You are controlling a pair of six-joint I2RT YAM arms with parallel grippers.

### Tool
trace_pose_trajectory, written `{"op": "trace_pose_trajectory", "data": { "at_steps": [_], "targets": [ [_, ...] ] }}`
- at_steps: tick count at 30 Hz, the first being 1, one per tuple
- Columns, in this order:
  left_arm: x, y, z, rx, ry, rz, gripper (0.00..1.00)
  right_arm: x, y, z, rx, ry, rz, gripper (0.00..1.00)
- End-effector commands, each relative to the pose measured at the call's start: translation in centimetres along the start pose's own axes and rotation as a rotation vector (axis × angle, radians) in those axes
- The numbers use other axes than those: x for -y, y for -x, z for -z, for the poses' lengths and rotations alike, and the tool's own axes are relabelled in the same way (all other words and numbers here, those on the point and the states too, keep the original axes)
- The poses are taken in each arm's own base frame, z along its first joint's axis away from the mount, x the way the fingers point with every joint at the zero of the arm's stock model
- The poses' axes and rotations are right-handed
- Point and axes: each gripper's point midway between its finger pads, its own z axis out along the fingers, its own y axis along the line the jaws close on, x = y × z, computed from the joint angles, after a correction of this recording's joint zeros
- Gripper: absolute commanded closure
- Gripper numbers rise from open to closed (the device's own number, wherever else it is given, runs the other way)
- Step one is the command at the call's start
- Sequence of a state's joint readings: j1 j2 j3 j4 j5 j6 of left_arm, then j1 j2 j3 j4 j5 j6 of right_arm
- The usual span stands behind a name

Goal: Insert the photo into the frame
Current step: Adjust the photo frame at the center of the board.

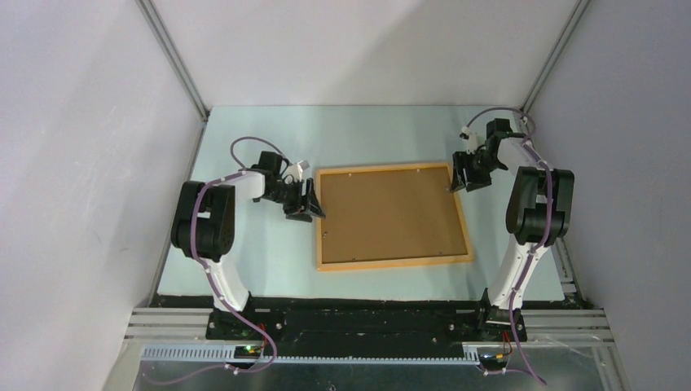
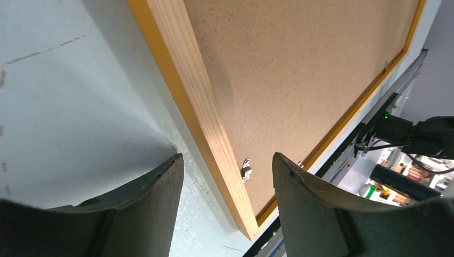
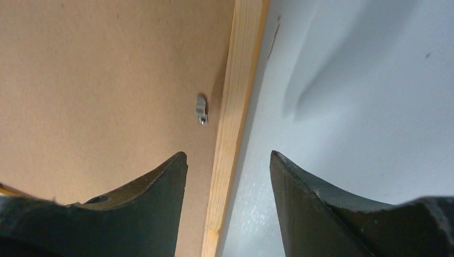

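I have the frame (image 1: 395,262) lying back-up with the board (image 1: 391,213) seated in it, no photo in view, and the left gripper (image 1: 312,204) and right gripper (image 1: 469,181) spread astride its side rails, so I judge the clips (image 2: 246,169) need turning next.

a robot lab is shown, set up as a test cell. a pale counter (image 1: 244,269) is boxed in by plain grey panels (image 1: 81,163) held in aluminium struts (image 1: 173,57). a left arm (image 1: 204,220) and a right arm (image 1: 538,204) are bolted to a black base plate (image 1: 367,324), and purple cables (image 1: 244,147) are strung along them. cluttered equipment (image 2: 407,176) is glimpsed beyond the counter's edge.
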State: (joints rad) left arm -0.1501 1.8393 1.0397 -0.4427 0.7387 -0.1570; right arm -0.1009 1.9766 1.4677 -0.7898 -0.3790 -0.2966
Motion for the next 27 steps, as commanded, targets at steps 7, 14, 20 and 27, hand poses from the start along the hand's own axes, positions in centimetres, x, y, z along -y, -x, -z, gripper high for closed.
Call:
{"op": "trace_pose_trajectory", "data": {
  "at_steps": [7, 14, 20, 27],
  "targets": [
    [-1.6, 1.5, 1.1, 0.043, 0.132, -0.097, 0.30, 0.2, 3.2, -2.1, 0.031, -0.054, 0.011, 0.39],
    [-1.8, 1.5, 0.9, 0.037, 0.137, -0.090, 0.28, -0.1, 3.7, -3.1, 0.019, -0.084, 0.022, 0.43],
    [-1.7, 1.5, 0.9, 0.034, 0.129, -0.089, 0.27, -0.2, 3.8, -3.6, 0.014, -0.102, 0.022, 0.49],
    [-1.8, 1.5, 0.7, 0.028, 0.125, -0.084, 0.27, -0.1, 3.4, -3.7, 0.007, -0.103, 0.018, 0.55]
  ]
}}
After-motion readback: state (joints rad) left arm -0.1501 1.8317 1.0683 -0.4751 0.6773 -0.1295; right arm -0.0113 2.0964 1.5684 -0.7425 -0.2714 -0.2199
